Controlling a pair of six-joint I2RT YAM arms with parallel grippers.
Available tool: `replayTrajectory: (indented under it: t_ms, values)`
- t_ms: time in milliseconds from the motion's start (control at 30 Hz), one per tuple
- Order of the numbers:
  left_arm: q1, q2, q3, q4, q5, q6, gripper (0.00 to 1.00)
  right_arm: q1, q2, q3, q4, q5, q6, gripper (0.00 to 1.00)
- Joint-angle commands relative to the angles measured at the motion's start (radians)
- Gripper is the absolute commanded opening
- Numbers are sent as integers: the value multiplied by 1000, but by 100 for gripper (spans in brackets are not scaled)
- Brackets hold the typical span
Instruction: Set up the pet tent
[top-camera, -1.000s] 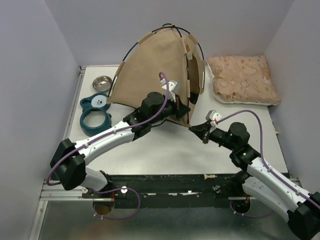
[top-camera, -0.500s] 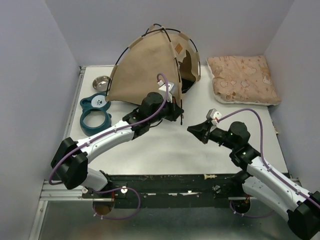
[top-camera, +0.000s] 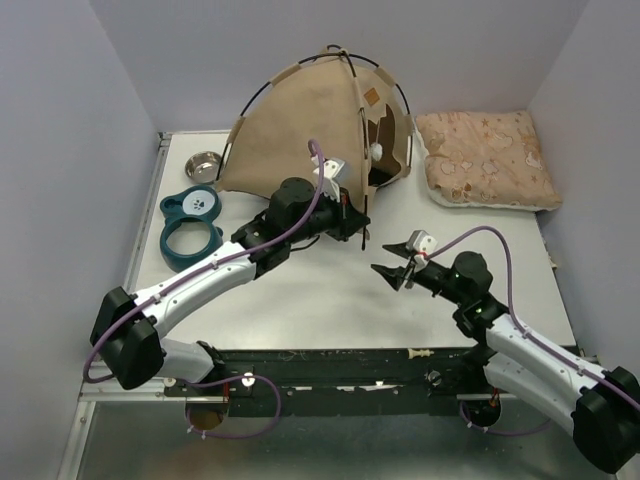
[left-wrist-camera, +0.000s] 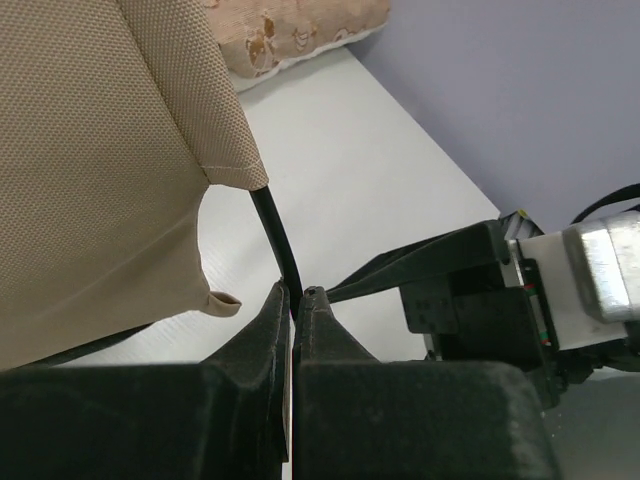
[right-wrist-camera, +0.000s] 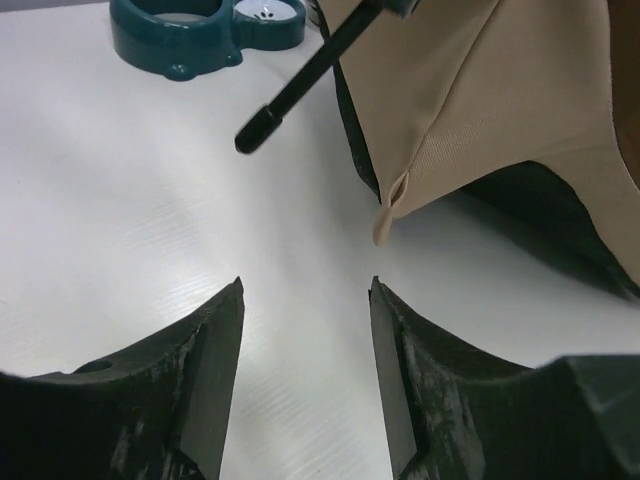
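The right gripper (right-wrist-camera: 305, 290) is opening beside the near-right corner of the pet tent (top-camera: 305, 125) — its jaws now stand apart over the bare table (top-camera: 300, 300) with nothing between them. A second ago it was up against the tent's hem.

The left gripper (left-wrist-camera: 297, 296) stays pinched tight on a thin black pole (left-wrist-camera: 277, 232) just below the fabric's edge. The tent, standing domed at the far middle of the table, appears to be steadied by that one grip. Since the earlier views the dome has stayed in about the same place, but its near hem no longer reaches the right gripper.

The pole's bare tip (right-wrist-camera: 255, 133) pokes out free, apart from the small fabric tab (right-wrist-camera: 385, 220) at the corner — a sign, it seems, that this corner is not yet fastened.

A teal double-ring bowl stand (top-camera: 190, 225) and a steel bowl (top-camera: 204, 165) sit left of the tent, and a pink cushion (top-camera: 487, 157) lies just beside it on the right. None of them blocks the corner, though the two arms crowd close there.
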Motion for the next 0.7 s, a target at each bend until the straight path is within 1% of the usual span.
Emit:
replayTrajectory:
  t_ms: [0, 67, 133, 167, 267, 400, 467, 567, 667]
  values:
    - [4, -47, 57, 24, 103, 3, 0, 0, 46, -7, 169, -28, -50, 62]
    - [9, -50, 63, 21, 112, -13, 0, 0, 65, 0, 191, -2, -61, 60]
    - [12, -47, 69, 31, 129, -39, 0, 0, 88, 1, 228, 3, -60, 53]
    - [14, -46, 69, 44, 133, -58, 0, 0, 100, -3, 254, -3, -52, 51]
    - [17, -33, 80, 59, 147, -84, 0, 0, 149, 7, 294, -37, -35, 53]
    - [20, -29, 94, 70, 150, -113, 0, 0, 193, -2, 330, -6, -52, 58]
    - [20, -27, 92, 78, 150, -125, 0, 0, 209, -9, 355, 41, -56, 60]
    - [21, -29, 88, 85, 153, -145, 0, 0, 232, -13, 392, 86, -61, 59]
    - [21, -29, 86, 87, 150, -153, 0, 0, 258, -7, 435, 83, -58, 55]
